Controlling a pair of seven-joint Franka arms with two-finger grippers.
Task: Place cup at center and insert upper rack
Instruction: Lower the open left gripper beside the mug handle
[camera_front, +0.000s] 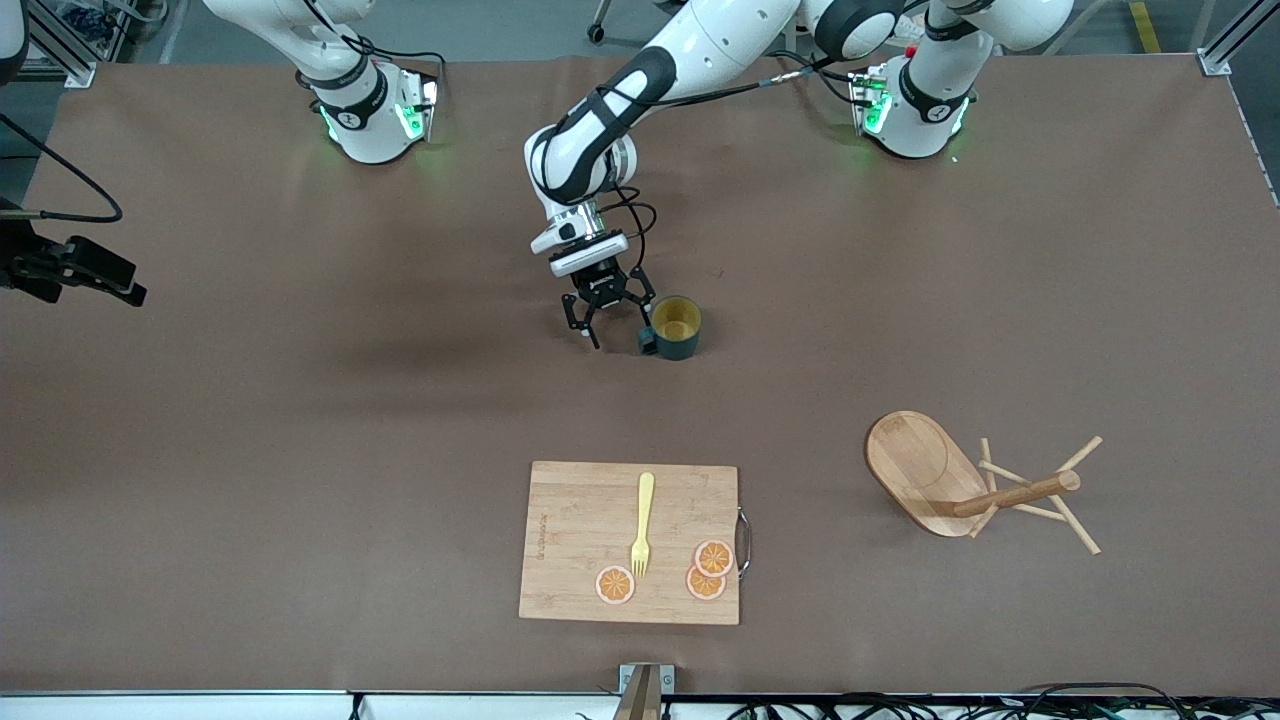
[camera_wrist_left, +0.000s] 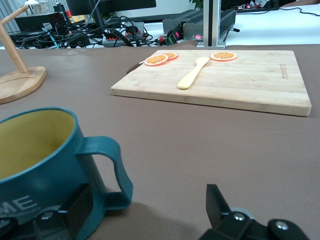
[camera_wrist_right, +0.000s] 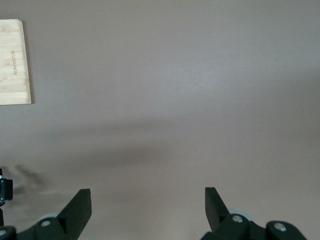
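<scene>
— Where is the cup (camera_front: 676, 326) sitting?
— Upright mid-desk (camera_front: 300, 400), just beside my left jaws (camera_front: 610, 318), which are gaping apart.
— And the upper rack (camera_front: 975, 487)?
— Standing upright toward my left arm's end. My right jaws (camera_wrist_right: 147, 210) are waiting, spread apart.

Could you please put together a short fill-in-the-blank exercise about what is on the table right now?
1. The cup stands upright with the open left claw right ____ it.
2. The upper rack stands on its ____.
3. On the cutting board lie a yellow fork and ____ orange slices.
4. The open right claw hangs over bare ____.

Missing words: beside; base; three; table
</scene>
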